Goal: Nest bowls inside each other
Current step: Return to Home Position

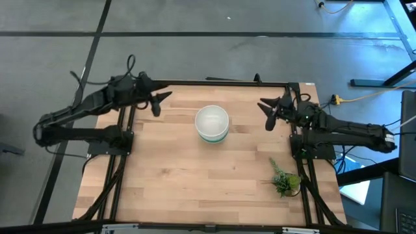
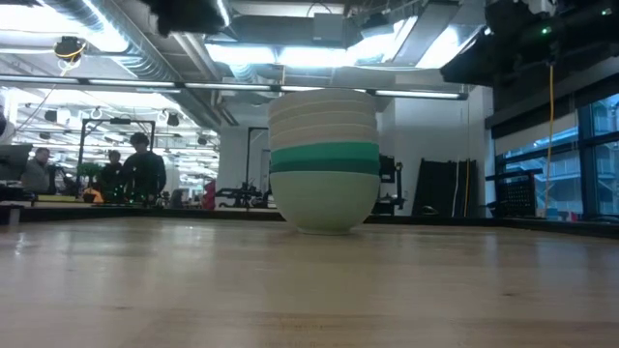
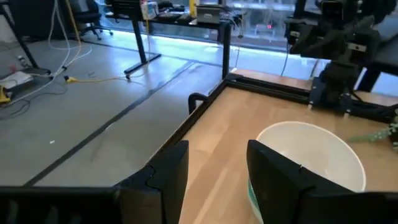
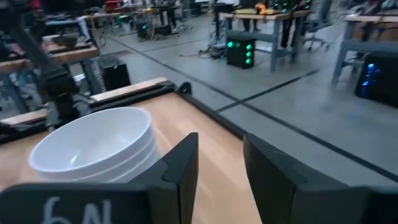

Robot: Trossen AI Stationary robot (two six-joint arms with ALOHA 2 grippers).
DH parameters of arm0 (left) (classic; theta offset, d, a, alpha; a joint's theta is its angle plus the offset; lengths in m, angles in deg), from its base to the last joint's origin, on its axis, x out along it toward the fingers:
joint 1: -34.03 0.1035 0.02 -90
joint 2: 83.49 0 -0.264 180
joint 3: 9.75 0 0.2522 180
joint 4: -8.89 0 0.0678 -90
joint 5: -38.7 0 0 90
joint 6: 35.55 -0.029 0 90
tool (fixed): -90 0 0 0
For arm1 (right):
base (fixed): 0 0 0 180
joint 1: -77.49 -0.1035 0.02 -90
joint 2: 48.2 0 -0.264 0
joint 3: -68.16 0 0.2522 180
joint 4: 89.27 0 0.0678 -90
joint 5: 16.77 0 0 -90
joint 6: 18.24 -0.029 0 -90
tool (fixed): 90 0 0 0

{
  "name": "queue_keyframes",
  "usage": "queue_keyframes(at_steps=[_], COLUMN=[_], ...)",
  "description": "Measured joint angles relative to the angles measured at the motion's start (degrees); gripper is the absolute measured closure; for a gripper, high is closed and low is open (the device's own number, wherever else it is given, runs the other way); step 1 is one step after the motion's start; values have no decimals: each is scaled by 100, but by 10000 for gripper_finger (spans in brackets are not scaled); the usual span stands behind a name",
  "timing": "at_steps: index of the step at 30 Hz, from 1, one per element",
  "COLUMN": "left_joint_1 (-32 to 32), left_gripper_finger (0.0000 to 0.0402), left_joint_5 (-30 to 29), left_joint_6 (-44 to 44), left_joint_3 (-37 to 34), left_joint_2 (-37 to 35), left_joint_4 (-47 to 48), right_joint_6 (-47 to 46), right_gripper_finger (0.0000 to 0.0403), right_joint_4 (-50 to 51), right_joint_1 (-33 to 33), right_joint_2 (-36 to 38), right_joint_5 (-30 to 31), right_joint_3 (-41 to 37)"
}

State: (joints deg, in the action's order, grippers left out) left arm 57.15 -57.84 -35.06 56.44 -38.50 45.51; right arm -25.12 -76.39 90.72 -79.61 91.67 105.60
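Left pincer [image 1: 162, 104], right pincer [image 1: 264, 114] — both open.

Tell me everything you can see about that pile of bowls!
The pile of bowls stands upright on the wooden table. Round, smooth bowls sit nested one inside another: a pale one at the bottom, green rims above it, then white rims up to an empty white bowl on top. The left hand and right hand hang open on either side, not touching it.
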Motion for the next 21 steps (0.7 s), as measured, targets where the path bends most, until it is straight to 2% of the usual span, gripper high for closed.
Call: queue_keyframes(at_steps=[10, 21], left_joint_1=[0, 0], left_gripper_finger=[244, 245], left_joint_5=[-74, -249], left_joint_6=[383, 762], left_joint_3=[-1795, -2826], left_joint_2=[-1319, -2139], left_joint_4=[-713, -744], right_joint_6=[43, -63], right_gripper_finger=[274, 274], right_joint_4=[17, -250], right_joint_1=[540, 859], right_joint_2=[269, 878], right_joint_5=[-152, -271], right_joint_3=[-310, -924])
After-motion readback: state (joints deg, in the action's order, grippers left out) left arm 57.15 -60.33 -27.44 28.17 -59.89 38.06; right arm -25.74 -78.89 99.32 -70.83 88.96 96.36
